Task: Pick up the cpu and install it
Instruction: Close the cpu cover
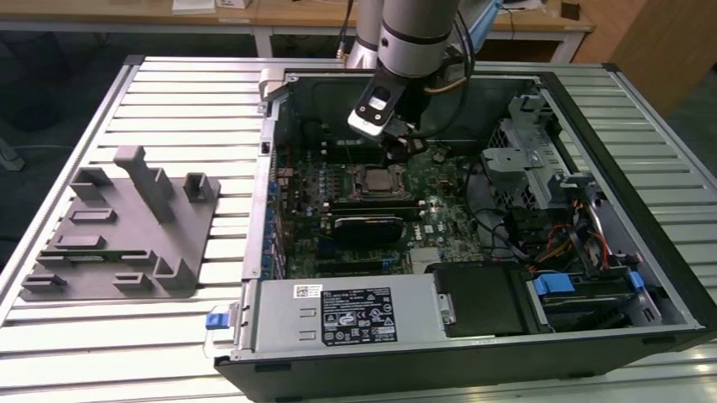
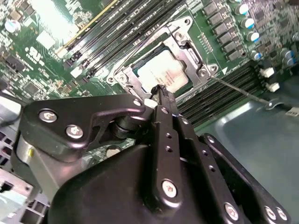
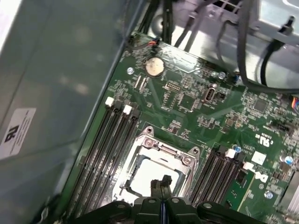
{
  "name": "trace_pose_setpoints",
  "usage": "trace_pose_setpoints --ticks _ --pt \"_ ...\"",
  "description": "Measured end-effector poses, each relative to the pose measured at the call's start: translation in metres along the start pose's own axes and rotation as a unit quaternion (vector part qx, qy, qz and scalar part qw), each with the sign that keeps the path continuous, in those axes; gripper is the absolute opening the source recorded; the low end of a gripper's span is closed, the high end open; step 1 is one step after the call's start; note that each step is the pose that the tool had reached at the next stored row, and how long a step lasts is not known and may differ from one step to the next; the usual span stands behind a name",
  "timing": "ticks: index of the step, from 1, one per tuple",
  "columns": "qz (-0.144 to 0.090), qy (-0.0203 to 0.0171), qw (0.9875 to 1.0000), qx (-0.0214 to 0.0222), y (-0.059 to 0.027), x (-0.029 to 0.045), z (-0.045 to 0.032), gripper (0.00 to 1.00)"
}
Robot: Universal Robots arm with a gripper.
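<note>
Two black fingers (image 3: 156,186) of the end effector (image 2: 161,93) are pressed tip to tip with nothing between them, poised just above the cpu (image 2: 164,71), which shows its silvery top in both wrist views. I cannot tell whether the tips touch the chip. The cpu (image 3: 148,173) lies flat within the metal frame of the socket (image 2: 188,52) on the green motherboard (image 3: 196,102), not in the grasp. A thin metal lever (image 2: 238,91) runs out from the socket's corner, and black memory slots (image 3: 110,154) run along both sides of it. Farther along the board sits a round coin cell (image 3: 155,67). In the exterior view the arm reaches down into the open computer case (image 1: 264,210), the end effector (image 1: 395,149) over the socket near the case's middle. The case lies on a slatted desk (image 1: 168,344), and a grey fixture (image 1: 123,227) sits well apart on the exterior view's left.
</note>
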State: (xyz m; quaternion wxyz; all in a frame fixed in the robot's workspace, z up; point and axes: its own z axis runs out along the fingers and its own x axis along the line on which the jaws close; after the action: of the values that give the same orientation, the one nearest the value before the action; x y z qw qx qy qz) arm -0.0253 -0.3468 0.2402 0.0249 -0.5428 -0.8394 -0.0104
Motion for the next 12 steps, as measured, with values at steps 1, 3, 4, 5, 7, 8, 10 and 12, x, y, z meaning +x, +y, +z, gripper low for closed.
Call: trace_pose_setpoints --ticks 1,3,4,5,7,8,10,12 --pt "-0.007 -0.0001 1.0 0.0004 0.0 0.0 0.0 0.11" --pt "-0.022 -0.0002 0.9997 0.0012 0.0 0.0 0.0 0.11" --pt "-0.03 -0.0003 0.9995 0.0016 0.0 0.0 0.0 0.11" --pt "-0.037 -0.0003 0.9993 0.0019 0.0 0.0 0.0 0.11" --pt "-0.051 -0.0005 0.9987 0.0027 0.0 0.0 0.0 0.11" --pt "-0.058 -0.0005 0.9983 0.0031 0.0 0.0 0.0 0.11" --pt "-0.073 -0.0007 0.9973 0.0039 0.0 0.0 0.0 0.11" --pt "-0.088 -0.0008 0.9961 0.0046 0.0 0.0 0.0 0.11"
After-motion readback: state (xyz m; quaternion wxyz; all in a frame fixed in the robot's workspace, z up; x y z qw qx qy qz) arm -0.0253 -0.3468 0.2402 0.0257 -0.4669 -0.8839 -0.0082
